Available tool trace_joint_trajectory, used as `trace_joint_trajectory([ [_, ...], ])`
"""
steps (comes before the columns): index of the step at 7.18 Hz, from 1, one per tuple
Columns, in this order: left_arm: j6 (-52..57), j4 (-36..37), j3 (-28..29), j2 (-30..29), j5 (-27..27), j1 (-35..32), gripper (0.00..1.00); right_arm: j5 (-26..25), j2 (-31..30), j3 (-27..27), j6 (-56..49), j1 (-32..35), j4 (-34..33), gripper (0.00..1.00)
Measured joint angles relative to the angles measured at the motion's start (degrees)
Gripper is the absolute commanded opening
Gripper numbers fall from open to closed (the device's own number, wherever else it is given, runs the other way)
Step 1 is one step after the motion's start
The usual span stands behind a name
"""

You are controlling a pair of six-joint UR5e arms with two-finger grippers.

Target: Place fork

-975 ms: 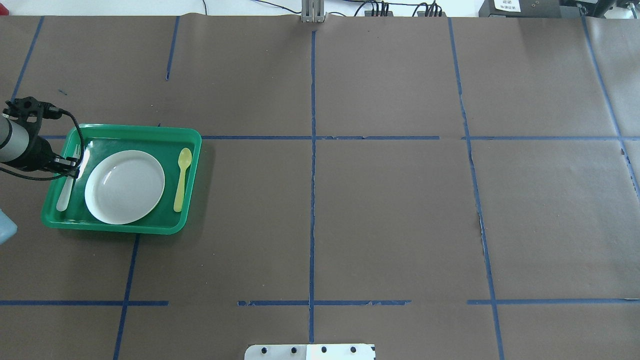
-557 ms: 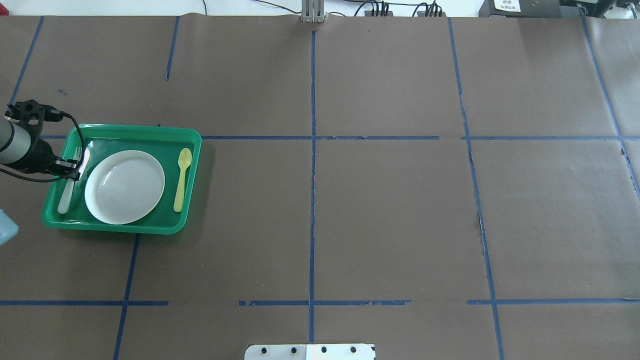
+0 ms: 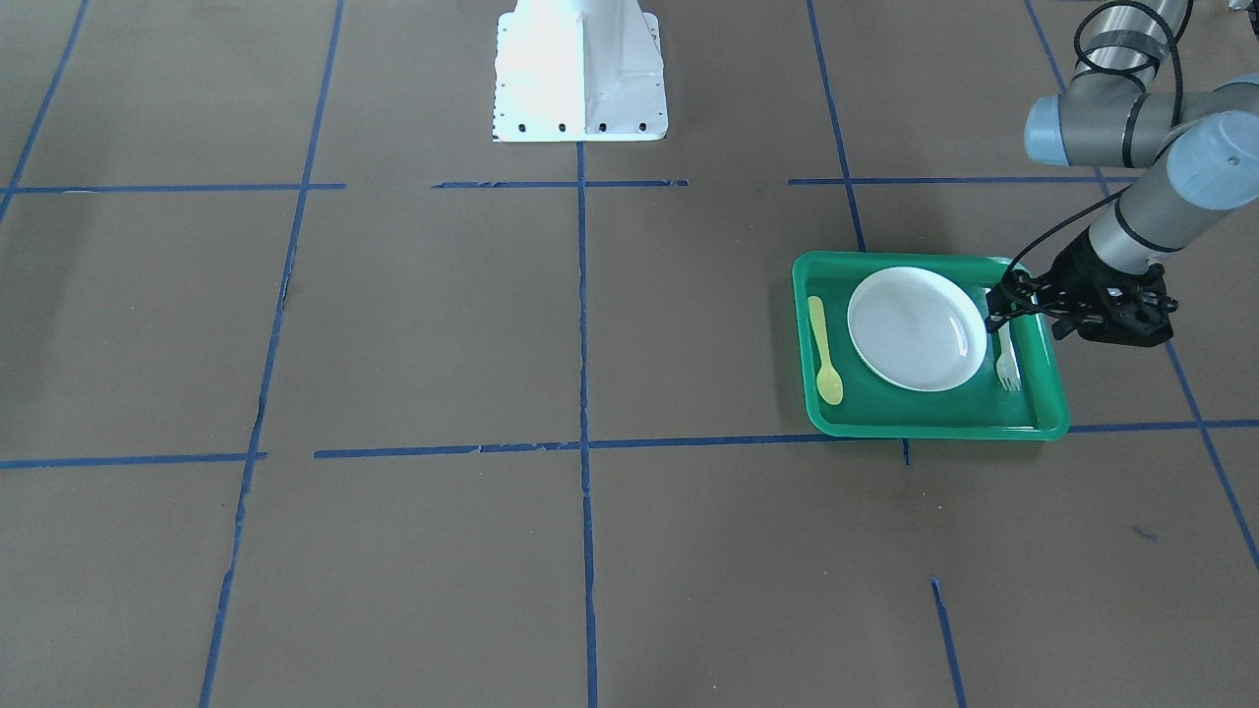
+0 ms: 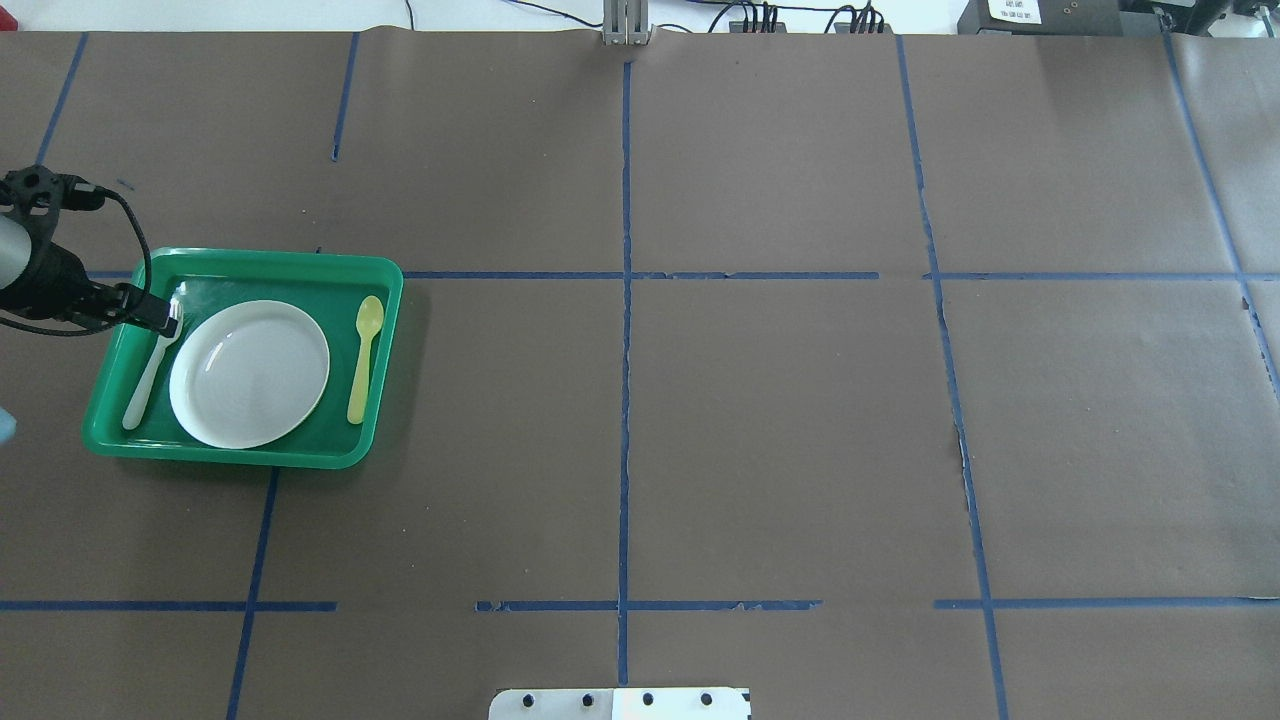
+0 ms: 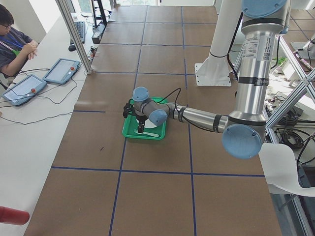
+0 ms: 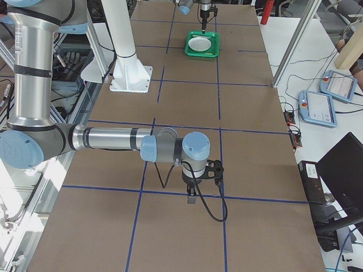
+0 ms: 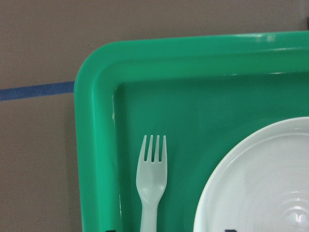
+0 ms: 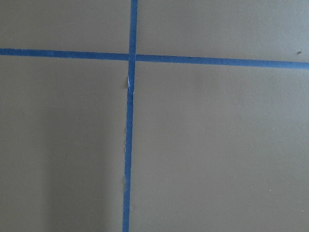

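The fork (image 4: 150, 370) lies flat in the green tray (image 4: 240, 456), just beside the white plate (image 4: 250, 360). The left end effector (image 4: 160, 316) hovers over the fork's tine end, fingers apparently spread, gripping nothing. The right end effector (image 6: 191, 198) is well apart from the plate; it is empty, but whether it is open or closed cannot be determined.

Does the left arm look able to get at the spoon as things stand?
Probably yes. The spoon lies uncovered in the tray. The plate sits between it and the left gripper, open above the fork, so the arm would have to cross over the plate.
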Motion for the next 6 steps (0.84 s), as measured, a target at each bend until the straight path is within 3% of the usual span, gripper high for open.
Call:
trace_joint_trajectory([
  [2, 9.0, 1.5, -2.7, 0.1, -0.4, -6.4, 1.00, 0.0, 0.0, 0.0, 0.0, 0.0, 0.0, 1.00],
  [6, 32.7, 15.9, -2.9, -0.3, -0.2, -20.0, 1.00, 0.0, 0.0, 0.0, -0.1, 0.0, 0.0, 1.00],
])
